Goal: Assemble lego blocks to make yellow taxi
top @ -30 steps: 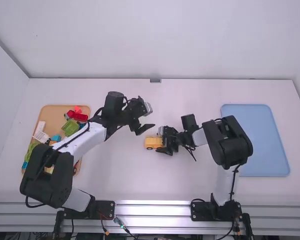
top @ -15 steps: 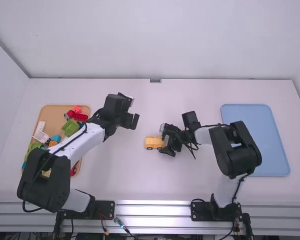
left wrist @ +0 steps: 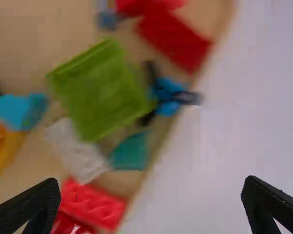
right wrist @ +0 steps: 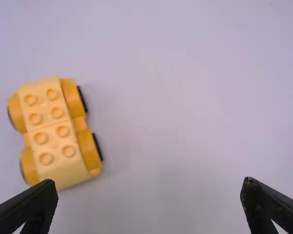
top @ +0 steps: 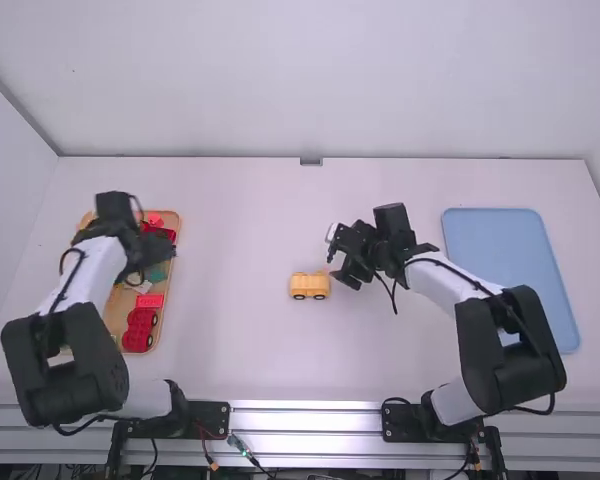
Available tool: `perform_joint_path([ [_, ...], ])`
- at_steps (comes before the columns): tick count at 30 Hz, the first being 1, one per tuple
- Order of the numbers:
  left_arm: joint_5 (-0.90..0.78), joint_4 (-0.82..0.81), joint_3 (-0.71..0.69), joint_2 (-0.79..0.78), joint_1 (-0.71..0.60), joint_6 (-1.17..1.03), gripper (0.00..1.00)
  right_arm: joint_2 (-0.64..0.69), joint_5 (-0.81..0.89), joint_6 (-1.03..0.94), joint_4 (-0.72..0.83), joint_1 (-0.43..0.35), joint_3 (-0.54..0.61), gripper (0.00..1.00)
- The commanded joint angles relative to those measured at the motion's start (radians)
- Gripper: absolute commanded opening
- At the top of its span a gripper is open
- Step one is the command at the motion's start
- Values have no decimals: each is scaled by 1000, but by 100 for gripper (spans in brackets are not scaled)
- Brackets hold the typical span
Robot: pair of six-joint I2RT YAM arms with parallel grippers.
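So the left hand (top: 152,258) has swung back from the middle of the surface (top: 230,350) and now hangs over the wooden tray (top: 167,335), and the right hand (top: 338,265) has backed off the little yellow car (top: 309,286), which hasn't really budged. Both hands have their fingers spread, nothing in either one. The car's two studded, wheeled halves sit end to end, upright on its wheels, just left of the right hand and a touch nearer the arm bases, not touching it. Under the left hand's camera it's a jumble: green block (left wrist: 100,90), white piece (left wrist: 78,151), teal piece (left wrist: 132,151), plus a red studded block (left wrist: 93,204). Oh, and the blue tray (top: 510,250) is way off to the right hand's right.
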State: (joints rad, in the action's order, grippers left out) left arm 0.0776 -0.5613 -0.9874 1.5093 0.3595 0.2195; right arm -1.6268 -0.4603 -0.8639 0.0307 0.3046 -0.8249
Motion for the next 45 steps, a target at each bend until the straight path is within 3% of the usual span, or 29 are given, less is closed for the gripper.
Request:
perform_joint_path([
  [1, -67, -30, -7, -24, 111, -42, 99, 23, 16, 0, -10, -3, -33, 99],
  [7, -67, -7, -8, -23, 293, -199, 96, 24, 19, 8, 3, -10, -79, 99],
  [12, -185, -84, -63, 18, 399, -436, 87, 24, 20, 13, 124, -37, -172, 99],
  [15, -168, -153, -130, 73, 427, -534, 82, 24, 13, 30, 203, -55, -224, 99],
  [21, -143, -171, -182, 171, 402, -777, 77, 24, 9, 30, 213, -60, -235, 99],
  [23, -137, -163, -179, 210, 393, -821, 79, 24, 14, 30, 214, -50, -235, 99],
  [26, -136, -164, -175, 247, 394, -870, 64, 24, 17, 30, 210, -41, -238, 99],
  [35, -66, -69, -132, 283, 399, -852, 63, 24, 13, 30, 220, -47, -269, 99],
  [40, -65, -16, -92, 283, 400, -851, 54, 24, 13, 30, 210, -38, -269, 99],
  [45, -68, 31, -55, 283, 400, -814, 53, 24, 13, 27, 194, -38, -270, 99],
])
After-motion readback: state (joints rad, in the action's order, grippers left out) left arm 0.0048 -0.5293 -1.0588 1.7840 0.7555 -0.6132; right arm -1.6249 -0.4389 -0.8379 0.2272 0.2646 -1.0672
